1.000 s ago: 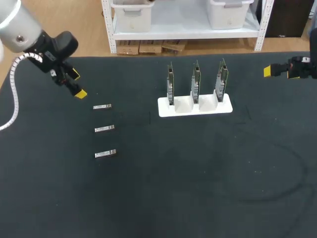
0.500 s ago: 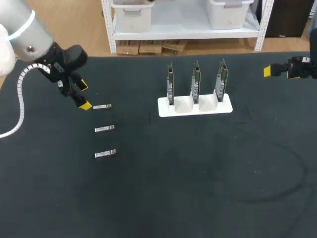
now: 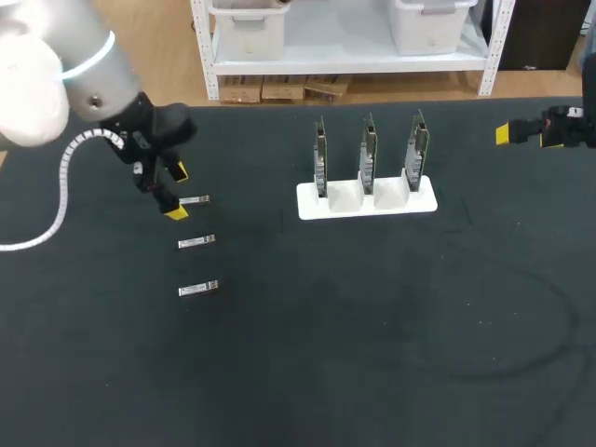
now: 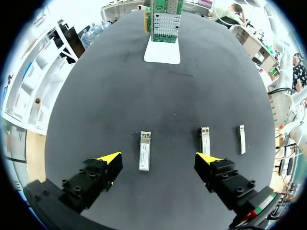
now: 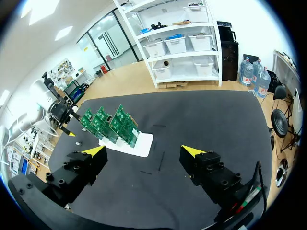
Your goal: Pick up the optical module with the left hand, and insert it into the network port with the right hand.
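Three small silver optical modules lie in a column on the black table: the far one, the middle one and the near one. My left gripper hovers open right beside the far module. In the left wrist view that module lies between the spread yellow tips of the left gripper, untouched, with the other two modules off to one side. A white holder carries three upright green network cards. My right gripper stands open and empty at the far right edge.
In the right wrist view the card holder and its cards sit well ahead of the right gripper, with my left arm beyond them. Bare black mat lies all around the holder and modules.
My left arm has swung right and toward the near side, bringing its open gripper from the far left corner to the far module. The right arm has stayed still.
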`<state>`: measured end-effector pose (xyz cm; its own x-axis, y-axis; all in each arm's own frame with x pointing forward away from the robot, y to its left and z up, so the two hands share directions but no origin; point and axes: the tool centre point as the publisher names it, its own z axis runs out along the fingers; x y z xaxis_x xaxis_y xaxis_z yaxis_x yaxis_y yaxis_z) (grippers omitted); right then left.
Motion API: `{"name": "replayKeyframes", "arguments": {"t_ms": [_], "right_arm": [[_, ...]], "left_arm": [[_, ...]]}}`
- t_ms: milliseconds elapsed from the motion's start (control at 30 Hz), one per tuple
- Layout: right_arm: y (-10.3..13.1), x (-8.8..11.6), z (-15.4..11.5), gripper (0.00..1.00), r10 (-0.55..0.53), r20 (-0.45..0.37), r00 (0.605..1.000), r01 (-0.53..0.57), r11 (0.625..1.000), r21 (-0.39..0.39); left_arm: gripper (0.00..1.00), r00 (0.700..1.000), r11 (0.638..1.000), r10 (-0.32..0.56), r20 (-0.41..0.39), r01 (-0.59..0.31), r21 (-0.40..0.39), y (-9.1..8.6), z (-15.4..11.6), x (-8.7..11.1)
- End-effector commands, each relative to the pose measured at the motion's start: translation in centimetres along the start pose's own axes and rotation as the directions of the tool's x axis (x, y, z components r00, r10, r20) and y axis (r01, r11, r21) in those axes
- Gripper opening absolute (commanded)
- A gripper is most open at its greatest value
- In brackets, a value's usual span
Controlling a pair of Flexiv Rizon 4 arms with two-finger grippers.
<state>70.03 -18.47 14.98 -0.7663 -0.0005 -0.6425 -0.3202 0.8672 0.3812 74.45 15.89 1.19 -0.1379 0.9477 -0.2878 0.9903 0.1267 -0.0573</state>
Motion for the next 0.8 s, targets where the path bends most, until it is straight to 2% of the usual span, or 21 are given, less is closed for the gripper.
{"name": "replayKeyframes", "arguments": {"t_ms": [33, 333, 533, 800], "right_arm": [[0.0, 0.0, -0.1, 1.00, 0.001, 0.000, 1.000, -0.001, 1.000, 0.002], [0.0, 0.0, -0.1, 1.00, 0.001, 0.000, 1.000, -0.001, 1.000, 0.002], [0.0, 0.0, -0.1, 1.00, 0.001, 0.000, 1.000, -0.001, 1.000, 0.002], [0.0, 0.0, -0.1, 1.00, 0.001, 0.000, 1.000, -0.001, 1.000, 0.002]], "left_arm": [[1.00, 1.000, 1.000, 0.004, -0.019, -0.003, 0.005, 0.4, 0.2, -0.2], [1.00, 0.994, 0.998, 0.004, -0.106, -0.011, -0.061, 0.3, 0.4, 0.5], [1.00, 0.991, 0.998, -0.007, -0.135, -0.002, -0.065, -0.1, 0.8, 1.2], [1.00, 0.982, 0.993, -0.065, -0.176, 0.046, -0.106, 0.0, 1.1, 1.7]]}}
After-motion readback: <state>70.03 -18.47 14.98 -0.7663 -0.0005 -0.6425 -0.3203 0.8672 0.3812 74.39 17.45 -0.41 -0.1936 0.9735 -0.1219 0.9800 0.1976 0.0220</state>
